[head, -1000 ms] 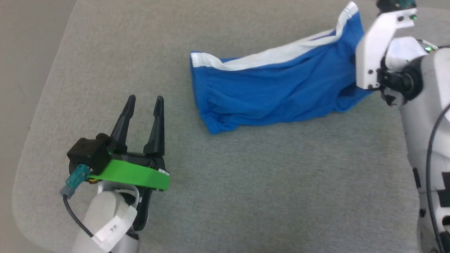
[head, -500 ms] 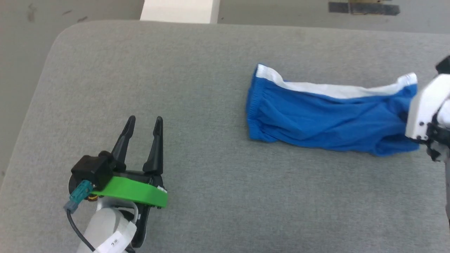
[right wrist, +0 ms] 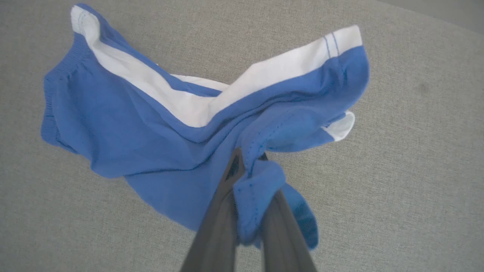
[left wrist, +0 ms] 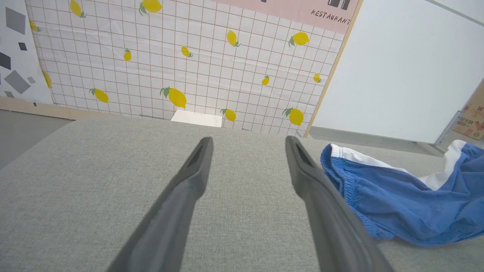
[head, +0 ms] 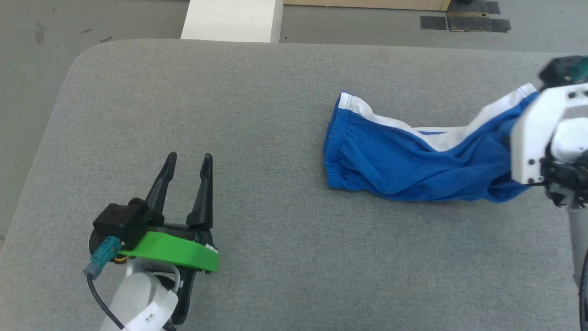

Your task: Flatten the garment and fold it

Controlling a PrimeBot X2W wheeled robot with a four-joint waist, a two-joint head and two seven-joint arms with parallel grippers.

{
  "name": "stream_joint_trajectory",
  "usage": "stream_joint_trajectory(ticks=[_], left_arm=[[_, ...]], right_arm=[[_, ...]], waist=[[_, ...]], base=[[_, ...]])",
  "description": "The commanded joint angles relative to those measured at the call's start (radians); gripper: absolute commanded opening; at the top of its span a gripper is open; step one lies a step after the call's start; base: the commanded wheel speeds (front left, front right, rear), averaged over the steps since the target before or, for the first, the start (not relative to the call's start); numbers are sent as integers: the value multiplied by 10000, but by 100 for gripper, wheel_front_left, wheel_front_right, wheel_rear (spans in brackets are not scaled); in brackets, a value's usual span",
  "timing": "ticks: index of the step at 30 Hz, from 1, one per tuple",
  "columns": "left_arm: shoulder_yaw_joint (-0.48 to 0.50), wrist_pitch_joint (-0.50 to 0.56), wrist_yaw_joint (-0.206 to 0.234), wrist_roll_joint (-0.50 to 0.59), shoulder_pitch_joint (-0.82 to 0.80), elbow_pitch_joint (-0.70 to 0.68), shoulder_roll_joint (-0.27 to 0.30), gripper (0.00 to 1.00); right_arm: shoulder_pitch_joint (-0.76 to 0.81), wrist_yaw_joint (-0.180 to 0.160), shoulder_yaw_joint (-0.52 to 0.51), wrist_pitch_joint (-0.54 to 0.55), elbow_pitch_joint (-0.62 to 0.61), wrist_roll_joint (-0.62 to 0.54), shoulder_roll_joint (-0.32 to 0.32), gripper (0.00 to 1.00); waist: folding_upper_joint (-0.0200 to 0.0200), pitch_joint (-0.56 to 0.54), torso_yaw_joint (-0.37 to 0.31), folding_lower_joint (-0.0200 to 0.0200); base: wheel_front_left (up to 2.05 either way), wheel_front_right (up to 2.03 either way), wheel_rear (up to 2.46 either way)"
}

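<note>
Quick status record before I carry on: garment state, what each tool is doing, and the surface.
table: grey fabric surface
garment: blue shorts with white stripe, bunched and wrinkled, not flat, not folded
waistband: resting on the table, at the end toward the robot's left
right tool: shut on a blue hem fold of the garment, that end raised off the table
left tool: open, holding nothing, apart from the garment

Grey fabric tabletop (head: 275,257) — white box (head: 232,18) beyond, lemon-print wall (left wrist: 170,68).
</note>
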Motion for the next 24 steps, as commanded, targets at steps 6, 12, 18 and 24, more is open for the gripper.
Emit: stream_joint_trajectory(ticks=[6,12,18,24], left_arm=[[-50,-26,84,-120,-5,-33,62,100],[-95,-29,81,-170,-101,-41,55,100],[-135,-32,84,-214,-161,-43,34,100],[-210,-36,82,-241,-200,-26,-27,100]], right_arm=[[-59,37,1328,752,-840,502,-38,0],[-488,37,2520,668,-688,808,285,0],[-1069,37,3369,220,141,905,900,0],[-1464,37,3833,-412,1245,741,1407,0]], waist=[[0,49,-19,0],[0,180,80,0],[0,346,255,0],[0,455,432,0]], base=[[0,0,0],[0,0,0],[0,0,0],[0,0,0]])
